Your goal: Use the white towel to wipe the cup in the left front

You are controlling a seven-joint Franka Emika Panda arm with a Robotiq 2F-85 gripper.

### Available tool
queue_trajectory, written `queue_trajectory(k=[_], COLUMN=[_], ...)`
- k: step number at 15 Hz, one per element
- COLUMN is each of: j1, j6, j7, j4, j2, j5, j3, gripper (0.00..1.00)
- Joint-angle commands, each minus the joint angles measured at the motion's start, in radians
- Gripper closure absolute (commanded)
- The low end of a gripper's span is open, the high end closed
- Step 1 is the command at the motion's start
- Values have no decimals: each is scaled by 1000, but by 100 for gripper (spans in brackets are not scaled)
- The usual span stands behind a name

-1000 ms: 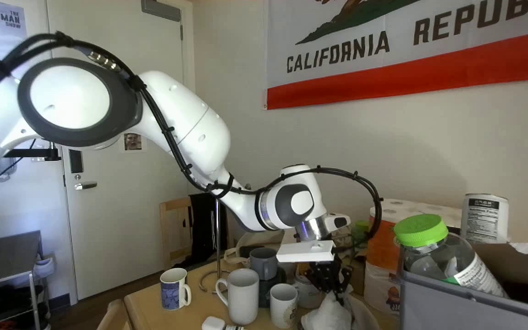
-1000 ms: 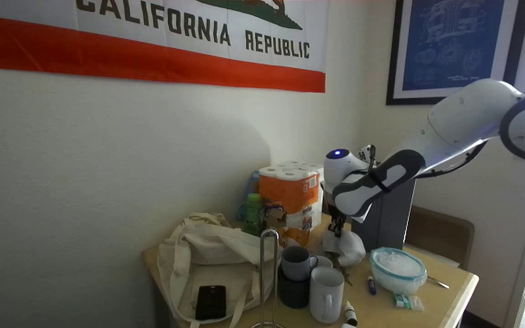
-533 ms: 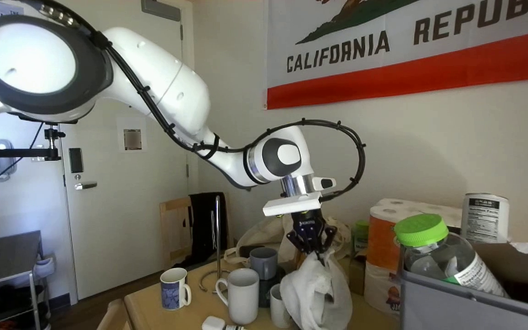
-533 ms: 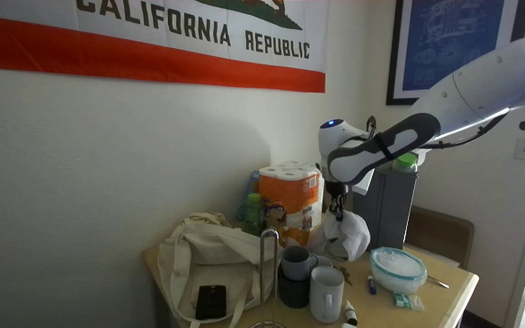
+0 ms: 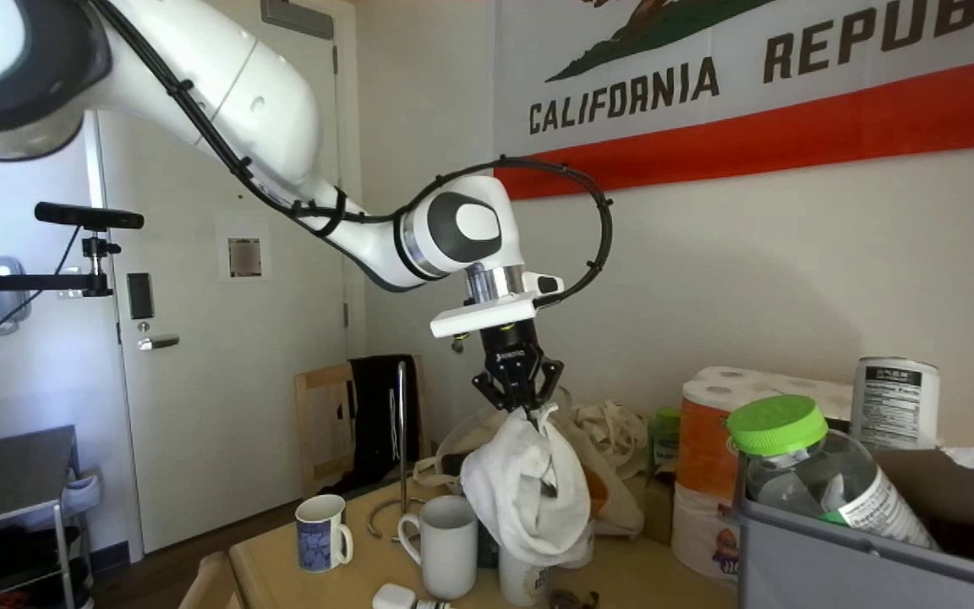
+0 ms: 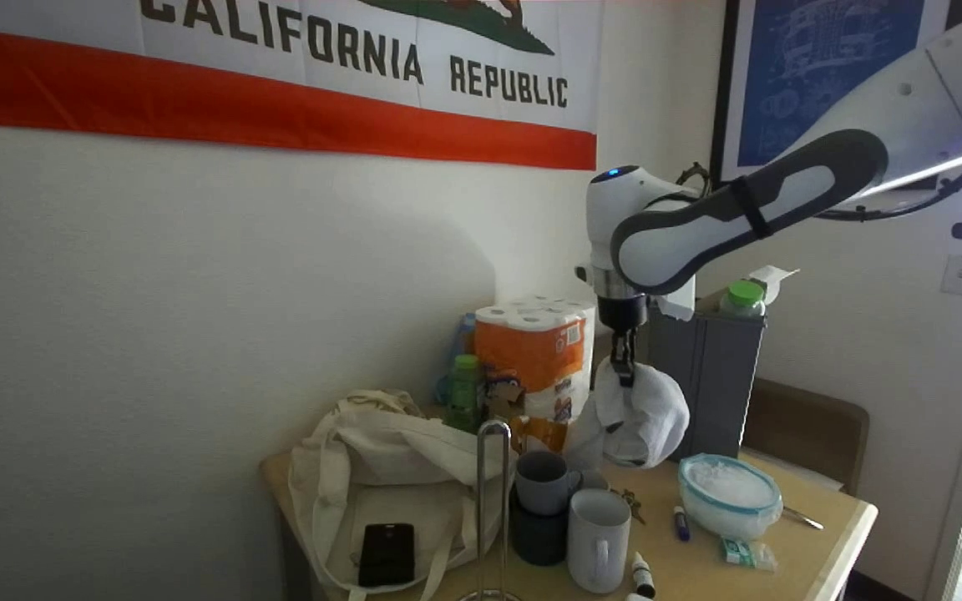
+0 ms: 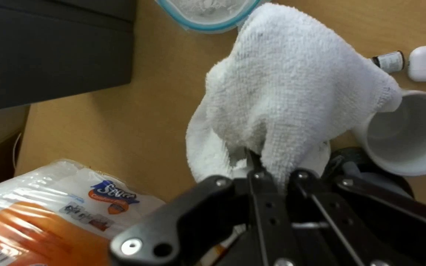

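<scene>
My gripper is shut on the white towel, which hangs bunched from its fingers above the table. In an exterior view the towel covers part of a white cup below it. The gripper and towel also show in an exterior view, behind the mugs. In the wrist view the towel hides the fingertips, and its corner overlaps the rim of a white mug. A tall white mug and a blue-and-white mug stand left of the towel. Which cup is meant I cannot tell.
A grey cup sits on a dark one. A metal stand, a cloth bag, a paper roll pack, a grey bin, a lidded bowl and markers are around.
My gripper has risen with the towel, lifting it from the table. In an exterior view it has moved up and left, toward the mugs. The mugs have not moved.
</scene>
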Motion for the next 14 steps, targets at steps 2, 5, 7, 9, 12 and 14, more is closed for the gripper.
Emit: queue_trajectory(k=[2,5,7,9,12,14], j1=[-10,-26,-35,-35,-16,1], j6=[-2,14,27,32,33,31], j7=[-74,-209,-312,-425,-579,-646], j4=[-196,-280,-323,-364,-445,-500], j2=[-204,-302,-353,-394,-457,-491], j5=[12,34,62,120,230,295], j3=[25,22,14,5,-3,-1], gripper=[98,98,98,98,98,98])
